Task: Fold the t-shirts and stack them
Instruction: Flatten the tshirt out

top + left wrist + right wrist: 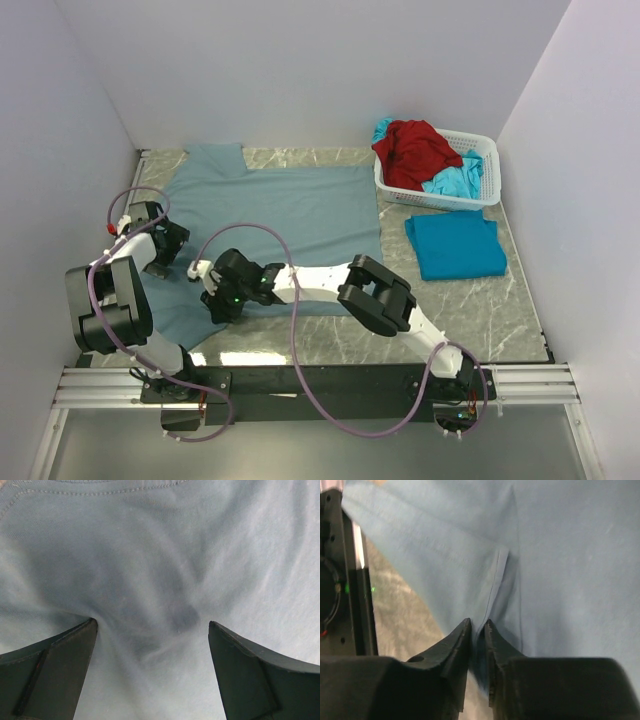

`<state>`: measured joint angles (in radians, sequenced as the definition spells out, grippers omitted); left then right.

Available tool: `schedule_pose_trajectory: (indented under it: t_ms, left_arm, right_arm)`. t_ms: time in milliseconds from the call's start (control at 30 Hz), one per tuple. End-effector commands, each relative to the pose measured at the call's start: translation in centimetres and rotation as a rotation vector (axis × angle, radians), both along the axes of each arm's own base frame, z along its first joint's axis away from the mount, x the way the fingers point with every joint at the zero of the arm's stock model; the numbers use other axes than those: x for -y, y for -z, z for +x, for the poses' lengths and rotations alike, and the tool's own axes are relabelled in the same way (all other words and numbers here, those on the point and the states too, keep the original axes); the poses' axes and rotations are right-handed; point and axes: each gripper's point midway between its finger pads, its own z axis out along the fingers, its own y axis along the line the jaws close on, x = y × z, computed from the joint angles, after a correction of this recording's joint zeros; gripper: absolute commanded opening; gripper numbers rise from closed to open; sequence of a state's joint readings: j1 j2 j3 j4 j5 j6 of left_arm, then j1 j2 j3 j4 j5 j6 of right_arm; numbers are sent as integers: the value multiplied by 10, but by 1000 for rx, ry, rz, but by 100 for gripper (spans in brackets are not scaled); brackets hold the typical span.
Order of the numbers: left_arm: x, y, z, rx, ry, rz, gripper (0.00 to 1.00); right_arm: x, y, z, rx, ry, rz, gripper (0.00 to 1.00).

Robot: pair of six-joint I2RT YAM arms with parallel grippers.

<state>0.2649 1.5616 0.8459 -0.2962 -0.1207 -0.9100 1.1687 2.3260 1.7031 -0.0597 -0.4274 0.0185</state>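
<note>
Overhead, I see the grey-blue shirt (290, 215) spread over the tabletop's (500, 310) left and middle. Only my wrist views show the grips: the left tool (152, 625) is wide open, tips on the cloth, and the right tool (477, 625) is nearly closed, pinching a hem fold.

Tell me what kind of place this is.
Likely a robot test cell, not a home: plain white walls box in a marble-look table, with a grey-blue t-shirt spread flat beside a white basket.
</note>
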Motion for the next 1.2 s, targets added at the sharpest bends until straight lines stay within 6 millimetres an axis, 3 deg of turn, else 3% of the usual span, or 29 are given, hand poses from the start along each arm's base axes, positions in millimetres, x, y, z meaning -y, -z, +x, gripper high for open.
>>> schedule_pose_trajectory:
  t_ms: [0, 233, 267, 367, 800, 933, 1167]
  left_arm:
    - [-3, -2, -1, 0, 3, 15, 99]
    - [-8, -3, 1, -8, -11, 37, 99]
    - [-10, -3, 1, -11, -17, 44, 100]
    - [-11, -2, 1, -19, -19, 48, 99]
    - [-14, 2, 4, -39, -15, 54, 99]
    - [-14, 1, 5, -41, -13, 59, 99]
    - [-15, 2, 7, -45, -9, 58, 99]
  right_arm:
    - [1, -34, -6, 2, -17, 67, 24]
    - [12, -59, -20, 14, -25, 132, 10]
    - [13, -60, -23, 13, -32, 139, 4]
    - [17, -59, -29, -2, -44, 136, 2]
    - [43, -32, -48, 19, -121, 89, 12]
    - [51, -26, -49, 58, -133, 70, 6]
    - [71, -24, -57, 87, -128, 76, 14]
